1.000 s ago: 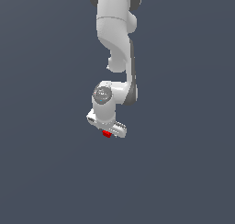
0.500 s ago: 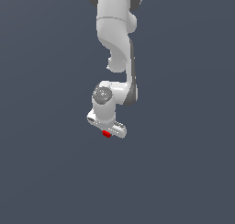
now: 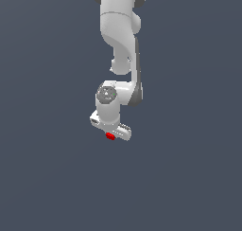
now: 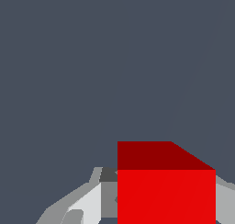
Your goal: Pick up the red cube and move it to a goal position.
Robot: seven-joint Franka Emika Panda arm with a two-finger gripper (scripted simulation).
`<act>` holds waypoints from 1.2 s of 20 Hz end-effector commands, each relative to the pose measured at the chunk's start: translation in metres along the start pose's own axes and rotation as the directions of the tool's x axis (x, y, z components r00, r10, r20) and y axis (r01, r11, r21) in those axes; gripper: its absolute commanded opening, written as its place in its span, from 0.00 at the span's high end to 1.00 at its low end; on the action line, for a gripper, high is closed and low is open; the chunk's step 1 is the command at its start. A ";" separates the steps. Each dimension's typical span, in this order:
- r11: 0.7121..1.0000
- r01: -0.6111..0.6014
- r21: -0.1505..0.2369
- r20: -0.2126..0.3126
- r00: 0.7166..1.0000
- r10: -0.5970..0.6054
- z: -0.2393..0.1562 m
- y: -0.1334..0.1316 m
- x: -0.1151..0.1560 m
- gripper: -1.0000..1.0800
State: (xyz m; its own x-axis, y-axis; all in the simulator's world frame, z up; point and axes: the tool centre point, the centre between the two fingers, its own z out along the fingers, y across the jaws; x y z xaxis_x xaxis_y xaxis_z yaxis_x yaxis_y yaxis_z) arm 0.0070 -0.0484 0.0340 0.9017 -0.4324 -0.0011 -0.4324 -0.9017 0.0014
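Observation:
The red cube [image 3: 110, 136] shows as a small red patch under the white gripper [image 3: 111, 134] near the middle of the exterior view. In the wrist view the red cube [image 4: 165, 191] fills the space between the grey fingers [image 4: 87, 204]; the fingers stand against its two sides. The gripper [image 4: 160, 204] is shut on the cube. The white arm reaches down from the exterior view's upper edge. Most of the cube is in sight below the gripper fingers in the exterior view.
A plain dark grey-blue surface [image 3: 189, 178] fills the scene around the arm. No other objects show in either view.
The arm and cube stand almost where they were; they have shifted slightly up the exterior view since the earlier frames.

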 end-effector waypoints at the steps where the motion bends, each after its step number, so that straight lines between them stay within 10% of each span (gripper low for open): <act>1: 1.000 0.000 0.001 -0.001 1.000 0.000 -0.011 -0.002 -0.003 1.00; 24: 1.000 -0.002 0.000 -0.002 1.000 0.002 -0.236 -0.039 -0.070 1.00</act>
State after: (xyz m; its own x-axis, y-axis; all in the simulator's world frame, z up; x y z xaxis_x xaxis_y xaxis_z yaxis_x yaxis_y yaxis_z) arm -0.0346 0.0126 0.2520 0.9011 -0.4337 0.0006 -0.4337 -0.9011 0.0009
